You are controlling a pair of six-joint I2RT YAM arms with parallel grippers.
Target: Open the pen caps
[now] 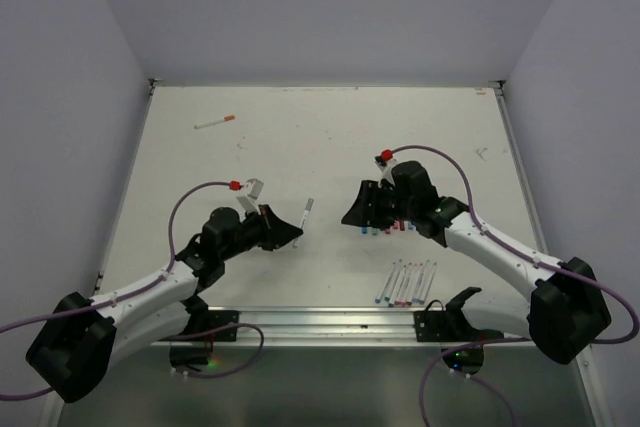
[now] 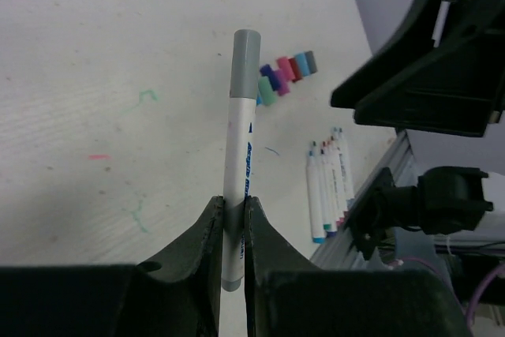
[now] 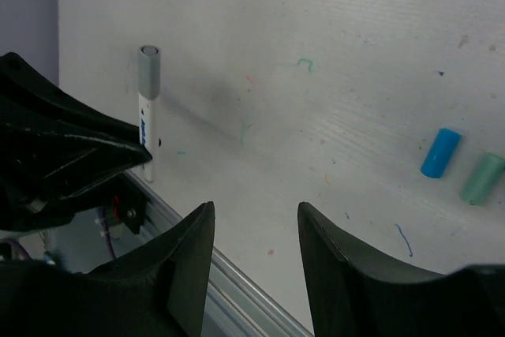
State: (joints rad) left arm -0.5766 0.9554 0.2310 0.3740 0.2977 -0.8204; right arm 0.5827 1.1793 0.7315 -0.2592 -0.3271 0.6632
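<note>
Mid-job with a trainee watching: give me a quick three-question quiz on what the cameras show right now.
1. True or false: the left end effector grips a pen whose grey cap is on.
2. The right end effector is: A open and empty; B shut on a cap; C shut on a pen.
3. Which arm's end effector is nearer the loose caps?
Key: 1 true; 2 A; 3 the right.
</note>
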